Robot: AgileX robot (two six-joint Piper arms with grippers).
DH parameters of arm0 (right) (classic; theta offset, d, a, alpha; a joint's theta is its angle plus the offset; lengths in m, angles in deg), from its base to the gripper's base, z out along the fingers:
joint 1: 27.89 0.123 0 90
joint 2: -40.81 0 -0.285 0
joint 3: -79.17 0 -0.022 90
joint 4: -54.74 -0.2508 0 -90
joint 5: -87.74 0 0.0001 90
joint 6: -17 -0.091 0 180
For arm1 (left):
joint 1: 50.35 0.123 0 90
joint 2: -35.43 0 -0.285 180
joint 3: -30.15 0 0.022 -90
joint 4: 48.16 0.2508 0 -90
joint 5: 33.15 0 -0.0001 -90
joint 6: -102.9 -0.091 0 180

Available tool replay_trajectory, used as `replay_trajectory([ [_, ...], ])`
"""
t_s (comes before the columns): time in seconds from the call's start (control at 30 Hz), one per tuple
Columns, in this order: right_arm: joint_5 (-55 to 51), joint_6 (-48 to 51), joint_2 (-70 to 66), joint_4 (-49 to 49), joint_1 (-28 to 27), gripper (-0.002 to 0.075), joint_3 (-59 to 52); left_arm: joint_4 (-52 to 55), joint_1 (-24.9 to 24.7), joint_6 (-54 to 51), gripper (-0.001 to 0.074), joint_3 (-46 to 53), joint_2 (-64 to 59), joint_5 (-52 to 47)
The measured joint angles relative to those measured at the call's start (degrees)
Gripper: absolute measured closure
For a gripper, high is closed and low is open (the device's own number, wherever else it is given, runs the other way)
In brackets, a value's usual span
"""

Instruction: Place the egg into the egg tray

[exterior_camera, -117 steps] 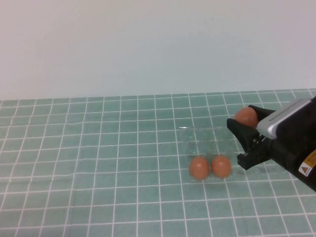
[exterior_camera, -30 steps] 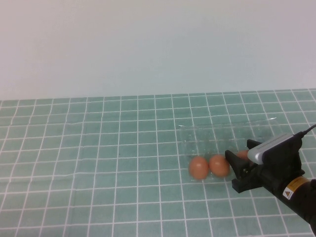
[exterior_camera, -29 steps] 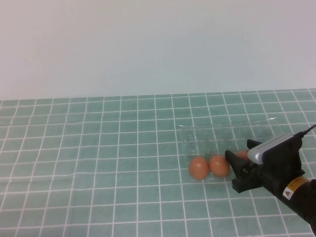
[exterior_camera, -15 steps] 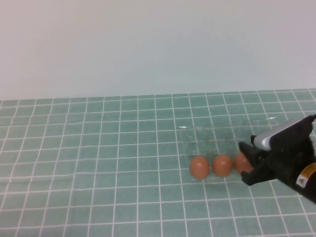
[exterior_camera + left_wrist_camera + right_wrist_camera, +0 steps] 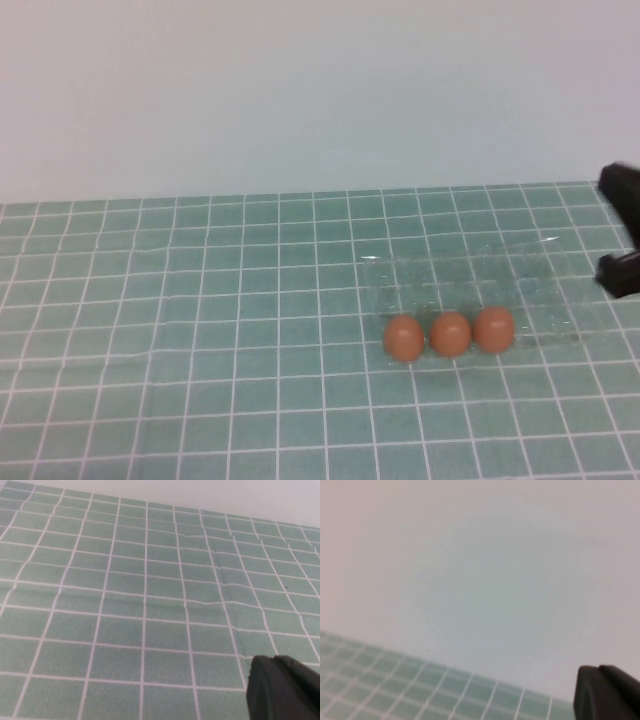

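Observation:
Three reddish-brown eggs sit in a row in the front cups of the clear plastic egg tray (image 5: 470, 268). The rightmost egg (image 5: 493, 328) stands free beside the other two eggs (image 5: 450, 333) (image 5: 403, 337). My right gripper (image 5: 619, 232) is at the high view's far right edge, behind and to the right of the tray, shut and empty. In the right wrist view only a dark part of the right gripper (image 5: 605, 694) shows against the wall. My left gripper (image 5: 282, 690) shows only in the left wrist view, over bare mat, far from the tray.
A green mat with a white grid (image 5: 200, 330) covers the table, with a plain pale wall (image 5: 300, 90) behind it. The tray's back cups (image 5: 440, 272) hold nothing.
My right gripper set the third egg down in the tray's front row, let it go, and drew back up and to the right to the frame's edge.

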Motion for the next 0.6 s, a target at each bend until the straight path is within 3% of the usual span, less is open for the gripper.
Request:
replay_trajectory([
  [0.43,-1.53,0.20,4.66,-1.57,-0.05,0.0726,0.00,0.00,0.00,0.00,0.0736,0.00,0.00,0.00],
  [0.6,-10.86,6.19,11.01,-2.77,-5.80,0.0726,-0.56,0.00,0.00,0.00,0.0736,0.00,0.00,0.00],
])
